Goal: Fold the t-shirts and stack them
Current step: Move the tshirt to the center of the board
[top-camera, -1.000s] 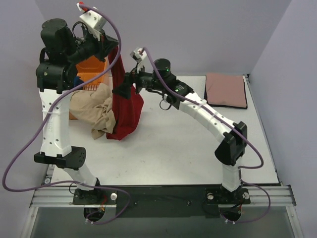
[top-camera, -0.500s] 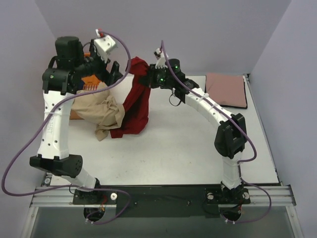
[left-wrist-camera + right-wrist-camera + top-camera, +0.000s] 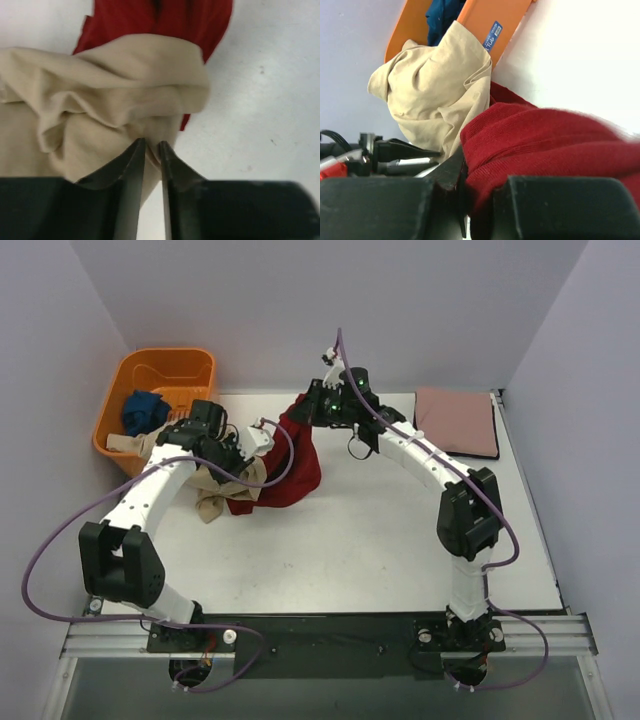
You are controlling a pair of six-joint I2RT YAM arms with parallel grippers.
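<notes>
The dark red t-shirt (image 3: 290,468) hangs crumpled from my right gripper (image 3: 308,410), its lower part resting on the table. In the right wrist view the right gripper (image 3: 480,185) is shut on a thick fold of the red t-shirt (image 3: 545,145). A beige t-shirt (image 3: 212,492) lies bunched just left of the red one, spilling from the basket. My left gripper (image 3: 245,465) is low over it. In the left wrist view the left gripper (image 3: 152,145) has its jaws nearly together, pinching a fold of the beige t-shirt (image 3: 100,100).
An orange plastic basket (image 3: 190,365) stands at the back left with a navy t-shirt (image 3: 140,410) inside. A folded dusty pink t-shirt (image 3: 456,420) lies at the back right corner. Purple walls close the table on three sides.
My left arm let go of the red t-shirt, swung down from high above the basket and closed on the beige one. My right gripper shut on the red t-shirt and moved it right.
</notes>
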